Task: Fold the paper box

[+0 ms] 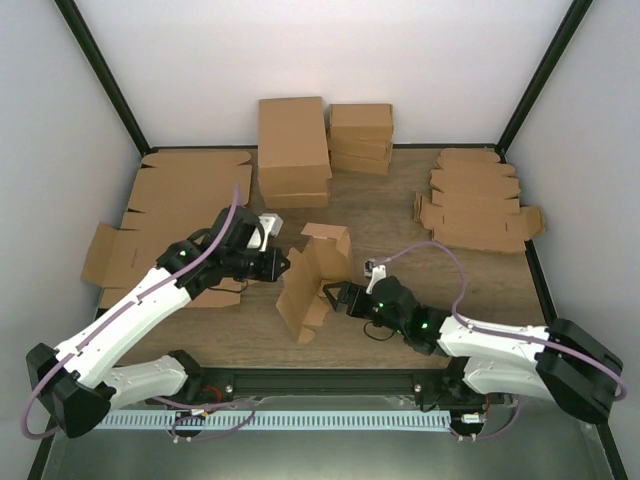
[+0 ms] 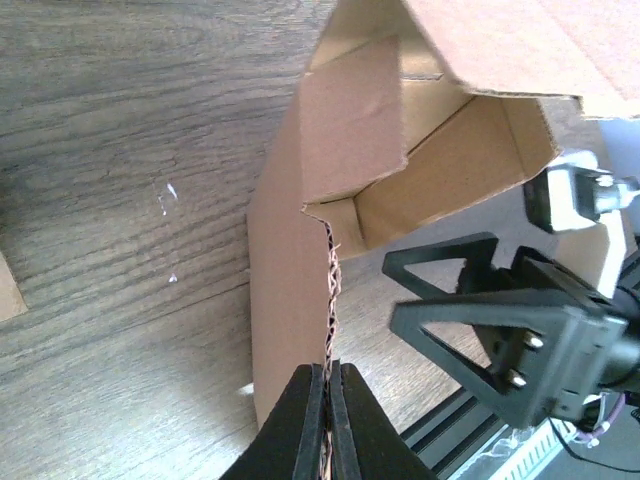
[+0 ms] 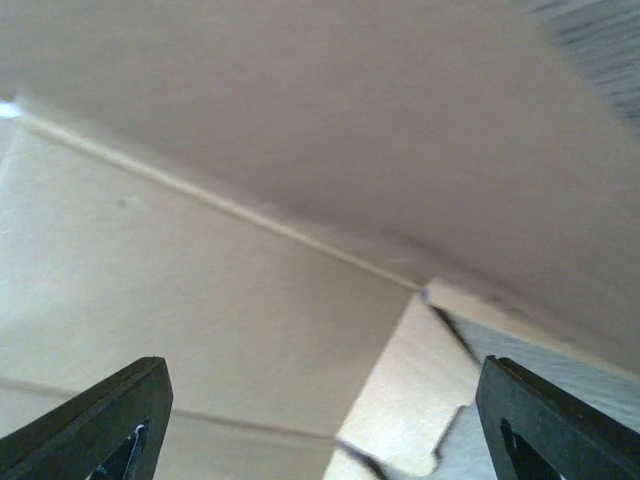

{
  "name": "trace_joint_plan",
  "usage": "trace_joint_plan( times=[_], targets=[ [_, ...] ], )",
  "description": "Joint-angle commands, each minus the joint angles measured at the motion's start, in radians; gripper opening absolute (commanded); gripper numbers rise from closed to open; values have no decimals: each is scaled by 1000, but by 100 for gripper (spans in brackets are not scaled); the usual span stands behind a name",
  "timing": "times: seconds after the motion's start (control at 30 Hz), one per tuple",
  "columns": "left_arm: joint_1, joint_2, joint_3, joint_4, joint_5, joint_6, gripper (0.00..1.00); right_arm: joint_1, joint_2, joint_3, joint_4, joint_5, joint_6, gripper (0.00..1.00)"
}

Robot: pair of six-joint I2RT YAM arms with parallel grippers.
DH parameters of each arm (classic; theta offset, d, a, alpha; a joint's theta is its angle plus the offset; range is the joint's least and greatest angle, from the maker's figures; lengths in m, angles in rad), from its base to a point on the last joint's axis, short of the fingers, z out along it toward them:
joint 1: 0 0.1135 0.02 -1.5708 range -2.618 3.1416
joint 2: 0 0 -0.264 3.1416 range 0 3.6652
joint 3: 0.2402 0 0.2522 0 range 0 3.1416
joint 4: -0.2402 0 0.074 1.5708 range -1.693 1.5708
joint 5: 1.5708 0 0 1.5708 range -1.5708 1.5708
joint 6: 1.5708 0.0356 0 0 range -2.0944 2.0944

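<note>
Left jaws pinch an edge of the half-folded paper box; right jaws stand spread wide just beside it.

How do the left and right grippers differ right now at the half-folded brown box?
The black left gripper has its jaws shut on the raw edge of a wall of the small brown cardboard paper box; the black right gripper has its jaws spread wide and grips nothing. The left gripper meets the box edge-on; the right gripper faces a broad cardboard panel. Both are black and sit at the same box.
</note>
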Motion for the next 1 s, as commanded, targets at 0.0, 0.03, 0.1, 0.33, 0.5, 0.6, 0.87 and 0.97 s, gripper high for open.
trace_joint_plan(
  times=[0.0,0.03,0.1,0.33,0.5,0.6,0.87,0.97],
  targets=[
    [-6,3,-6,-35,16,32,4,1,-111,1,-63,-147,-115,86],
    [-5,7,-12,-31,16,33,4,0,-145,-14,-80,-161,-113,86],
    [-8,8,-25,-22,15,33,4,-6,-232,-51,-100,-202,-106,85],
    [-18,-24,-71,40,62,12,4,-53,-436,19,-396,-202,-107,84],
    [-24,-9,-38,28,65,13,4,-220,-489,94,-485,-359,-155,79],
    [-25,1,5,-29,24,30,4,-339,-444,128,-491,-506,-191,79],
    [-24,39,127,-157,-64,79,4,-436,-329,205,-376,-669,-187,79],
    [-24,39,130,-154,-57,79,4,-437,-270,238,-360,-666,-186,81]
  ],
)
